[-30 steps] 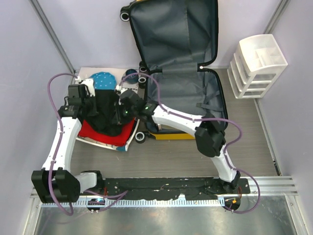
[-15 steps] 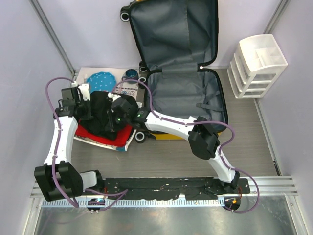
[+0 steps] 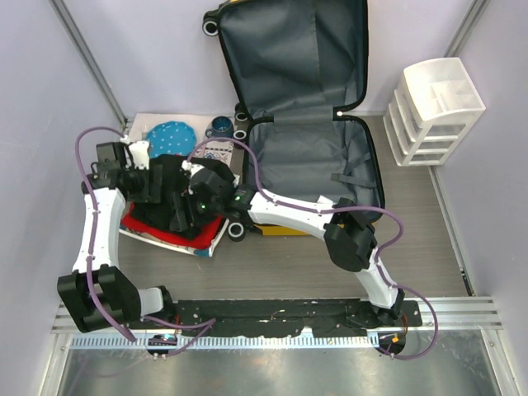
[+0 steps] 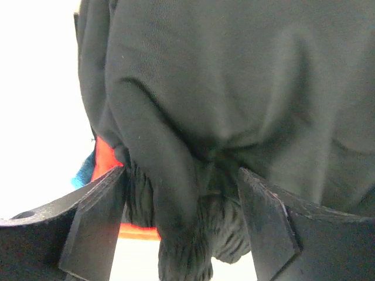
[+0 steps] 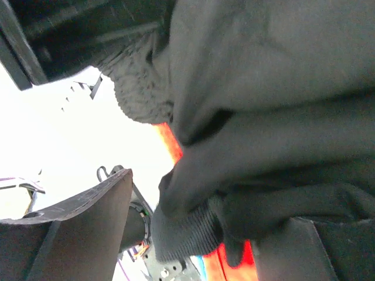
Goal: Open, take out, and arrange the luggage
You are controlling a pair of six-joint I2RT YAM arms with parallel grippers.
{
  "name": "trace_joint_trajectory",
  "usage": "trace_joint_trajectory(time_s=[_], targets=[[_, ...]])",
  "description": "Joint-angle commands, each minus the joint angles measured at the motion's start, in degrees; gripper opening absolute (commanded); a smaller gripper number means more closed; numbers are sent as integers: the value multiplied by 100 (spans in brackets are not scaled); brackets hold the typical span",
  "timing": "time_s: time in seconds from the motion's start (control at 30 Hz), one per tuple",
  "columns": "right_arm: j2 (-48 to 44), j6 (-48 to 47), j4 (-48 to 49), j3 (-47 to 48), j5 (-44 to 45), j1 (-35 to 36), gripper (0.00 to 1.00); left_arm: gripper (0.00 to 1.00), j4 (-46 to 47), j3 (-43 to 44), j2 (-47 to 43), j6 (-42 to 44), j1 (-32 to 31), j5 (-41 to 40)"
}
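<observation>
The luggage (image 3: 305, 161) lies open, its lid leaning on the back wall, showing grey lining and a yellow shell edge (image 3: 285, 230). To its left a black garment (image 3: 172, 206) lies on a red garment (image 3: 142, 221) in a white tray (image 3: 194, 247). My left gripper (image 3: 153, 186) and right gripper (image 3: 195, 203) meet over this pile. In the left wrist view the left gripper (image 4: 181, 228) is open, with black ribbed cloth (image 4: 205, 117) loose between its fingers (image 4: 94, 228). The right gripper (image 5: 199, 240) is open too, its fingers (image 5: 82, 228) spread around the black garment (image 5: 275, 117).
A white plastic drawer unit (image 3: 433, 111) stands at the back right. Behind the tray are a blue dotted item (image 3: 171, 132), a dark blue cup (image 3: 221, 125) and a patterned cloth (image 3: 216, 153). Walls close in on the left, back and right.
Both grippers have gone from shut to open, releasing the black garment. It has come down onto the red garment, and both arms have shifted slightly towards me.
</observation>
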Motion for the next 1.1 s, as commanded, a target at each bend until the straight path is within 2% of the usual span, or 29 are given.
trace_joint_trajectory(time_s=[0.0,0.13,0.23,0.37,0.53,0.67,0.73,0.9,1.07], targets=[[-1115,-627,-122,-208,-178,-143,79,79,-933,1311,146,740,38,782],[-1695,-1183,-368,-489,-442,-336,79,79,-1639,2900,752,1049,29,1265],[-2064,-1359,-465,-656,-460,-625,80,80,-1929,3517,1095,1155,-6,1905],[-2390,-1421,-465,-902,-495,-1171,80,82,-2018,3599,1762,1086,-461,1847],[-2671,-1613,-421,-1359,-566,-1655,80,80,-1413,2652,2072,1049,-822,1321],[-2821,-1702,-306,-1825,-539,-1813,80,75,-736,1562,2203,1524,-1122,145],[-2882,-1711,-289,-1905,-566,-1857,79,74,-708,1025,2274,1612,-1105,-138],[-2865,-1807,-298,-1984,-636,-1962,80,73,-673,-55,2292,1455,-824,-964],[-2725,-1869,-298,-1914,-742,-2050,79,72,-533,-750,2028,1594,72,-1237]])
